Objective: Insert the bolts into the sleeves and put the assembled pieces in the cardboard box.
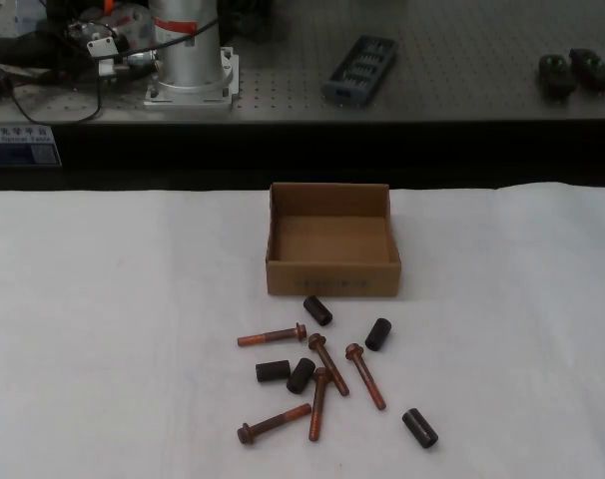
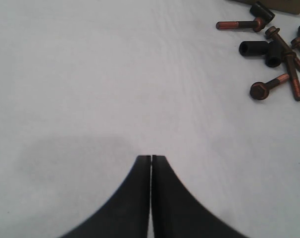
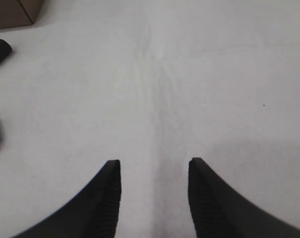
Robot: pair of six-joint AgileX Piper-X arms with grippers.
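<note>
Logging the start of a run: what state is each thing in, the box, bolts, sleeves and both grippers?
cardboard box: upright, open top, nothing visible inside.
bolts: five, lying loose, none assembled.
sleeves: five, lying loose, no bolt inside.
left gripper: shut, holding nothing.
right gripper: open, holding nothing.

The box (image 1: 332,279) is sitting in the middle of the tabletop (image 1: 103,349). Bolts (image 1: 328,364) and sleeves (image 1: 301,375) are lying scattered just before it. One sleeve (image 1: 317,310) is lying nearest the box, with a second sleeve (image 1: 378,334) to its right. A bolt (image 1: 271,336) is lying at the scatter's left edge. Another bolt (image 1: 274,424) is lying frontmost. A last sleeve (image 1: 420,428) is lying apart at front right. The left pincer (image 2: 151,156) and the right pincer (image 3: 154,160) are hanging over bare tabletop, away from the scatter.
</note>
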